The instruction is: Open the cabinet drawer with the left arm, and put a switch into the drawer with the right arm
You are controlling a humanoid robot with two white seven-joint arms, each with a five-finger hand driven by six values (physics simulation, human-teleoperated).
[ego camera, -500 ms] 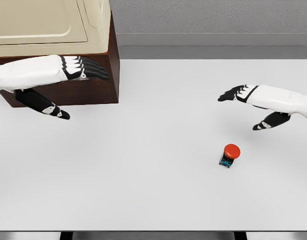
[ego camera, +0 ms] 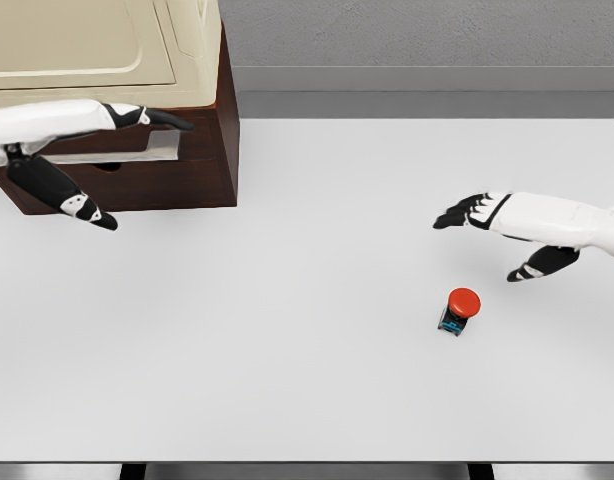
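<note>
Change: since half a second ago the left hand (ego camera: 122,117) has pulled back toward the left edge, and the right hand (ego camera: 477,212) has dropped slightly nearer; the switch has not moved.
Left hand: fingers stretched out flat and close together along the cabinet's front, thumb hanging down apart; it grips nothing.
Right hand: fingers extended and loosely spread, thumb dropped below, hovering beyond and just right of the switch, not touching it.
Switch (ego camera: 459,310): red round button on a small dark base, standing on the white table (ego camera: 287,330), right of centre.
Cabinet (ego camera: 202,160): dark brown, at the far left corner, with a cream top.
Drawer (ego camera: 137,152): pale grey strip showing at the front.
Writing: none readable.
</note>
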